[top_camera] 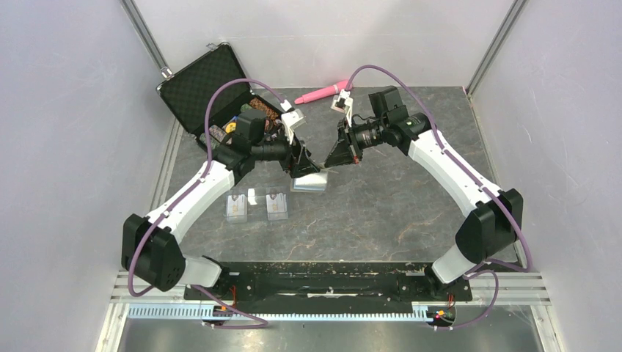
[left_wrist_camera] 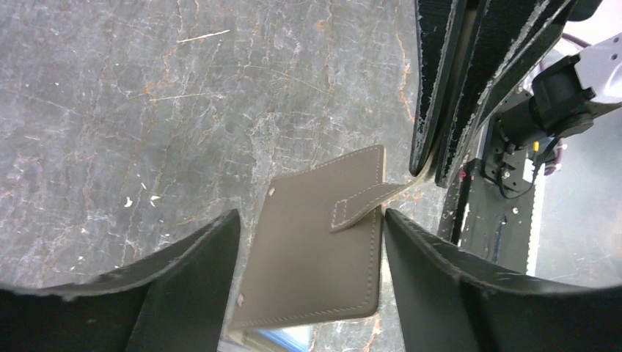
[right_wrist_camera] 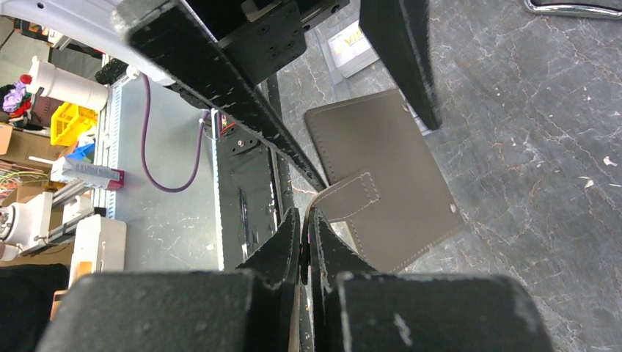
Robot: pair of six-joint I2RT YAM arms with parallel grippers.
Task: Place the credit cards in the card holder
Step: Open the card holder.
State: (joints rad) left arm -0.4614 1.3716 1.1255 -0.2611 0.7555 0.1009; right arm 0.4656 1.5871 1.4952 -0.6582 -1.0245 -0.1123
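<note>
Held up in the air above the dark marbled table (left_wrist_camera: pixel 110 110), khaki outside toward the wrist cameras: the card holder (left_wrist_camera: pixel 308 279), about mid-table between the two arms.

Orientation. In the left wrist view its long axis runs along the channel between the left fingers, so those fingers face its two long edges. From overhead the arm hides too much to tell the axis. The snap tab (left_wrist_camera: pixel 358 204) crosses the long edge on the right arm's side, and its free end lifts off the cover toward that arm.

Left gripper (left_wrist_camera: pixel 312 216): fingers spread, one just beside each long edge. I cannot tell whether either touches.

Right gripper (right_wrist_camera: pixel 302 224): fingers pressed together, pinching the tip of the snap tab.

Credit cards (top_camera: pixel 235 207): two, flat on the table side by side, near the left arm's forearm and well apart from the holder.

Hazards, as I judge them:
- The pinch sits on the very end of a thin strap, so a sideways tug may pull it free.
- If the left fingers are not bearing on the holder when the tab is pulled, the whole wallet may swing along and the snap will not release.
- If the left fingers squeeze the long edges hard, the soft cover may bow outward or be held shut.
- The fingers of both arms work very near each other over the holder, so a small drift could knock them together.
</note>
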